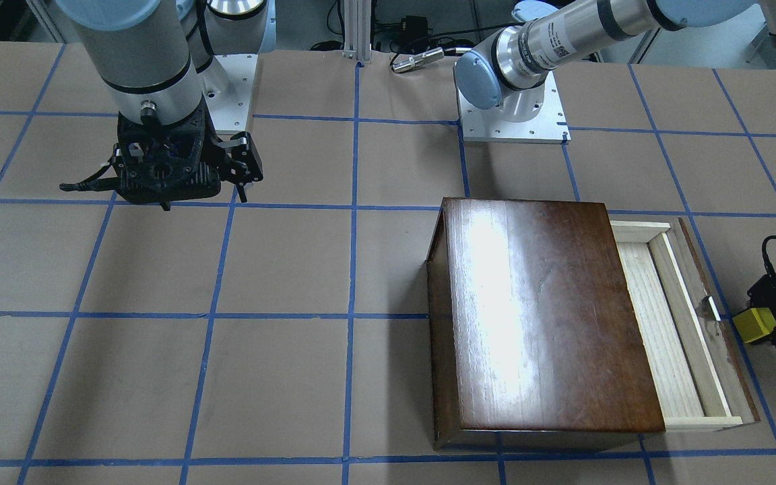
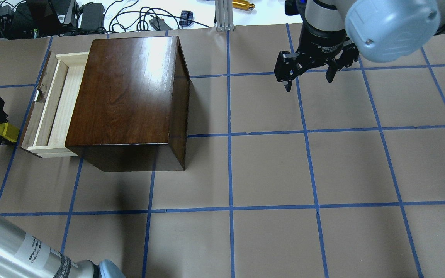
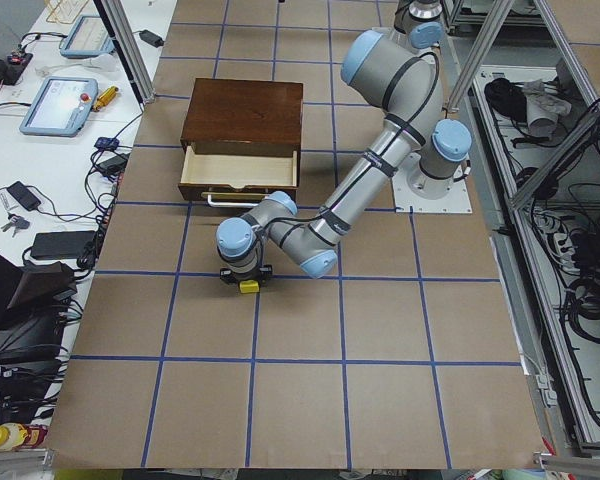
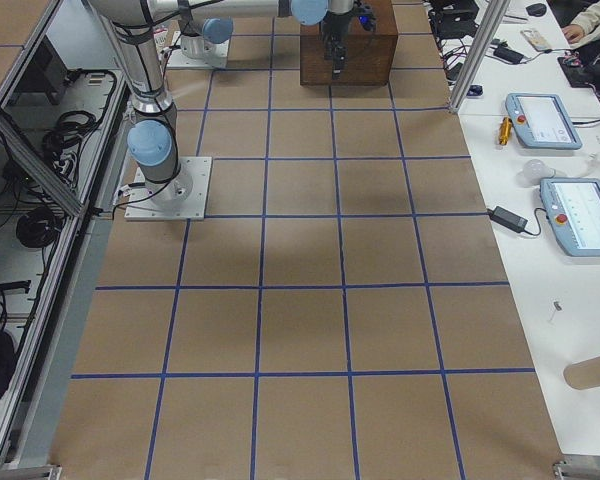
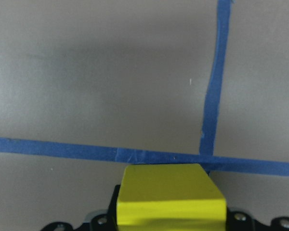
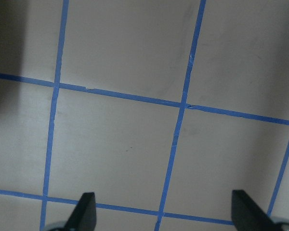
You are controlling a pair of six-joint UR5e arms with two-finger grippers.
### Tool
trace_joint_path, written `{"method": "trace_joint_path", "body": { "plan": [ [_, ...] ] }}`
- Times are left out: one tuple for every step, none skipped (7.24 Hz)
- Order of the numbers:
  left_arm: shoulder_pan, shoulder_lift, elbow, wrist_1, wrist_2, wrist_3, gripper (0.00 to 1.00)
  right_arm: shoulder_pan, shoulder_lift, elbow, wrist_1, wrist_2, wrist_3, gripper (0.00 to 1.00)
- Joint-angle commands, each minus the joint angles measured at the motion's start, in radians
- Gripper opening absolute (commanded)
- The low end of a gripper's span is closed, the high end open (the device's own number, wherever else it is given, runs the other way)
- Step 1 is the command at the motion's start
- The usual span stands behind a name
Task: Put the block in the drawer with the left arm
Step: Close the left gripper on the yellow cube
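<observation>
Overhead exterior, left end effector pinching block, just beside open drawer

Even bright light, white glare on cabinet, soft shadows

Left gripper clamped, low; right gripper raised, fingers apart.
</observation>
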Motion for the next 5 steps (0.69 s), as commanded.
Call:
{"method": "trace_joint_path", "body": {
  "plan": [
    [0.000, 0.000, 0.000, 0.000, -0.002, 0.002, 0.31, 0.000, 0.000, 0.000, 0.000, 0.000, -0.001, 1.00],
    [0.000, 0.002, 0.000, 0.000, 0.000, 0.002, 0.31, 0.000, 0.000, 0.000, 0.000, 0.000, 0.000, 1.00],
    [-0.002, 0.008, 0.002, -0.003, 0.000, 0.003, 0.30, 0.000, 0.000, 0.000, 0.000, 0.000, 0.000, 1.00],
    [-0.008, 0.034, 0.008, -0.017, 0.008, 0.002, 0.26, 0.000, 0.000, 0.000, 0.000, 0.000, 0.000, 1.00],
    [-0.018, 0.075, 0.013, -0.062, 0.006, -0.002, 0.26, 0.000, 0.000, 0.000, 0.000, 0.000, -0.001, 1.00]
  ]
}}
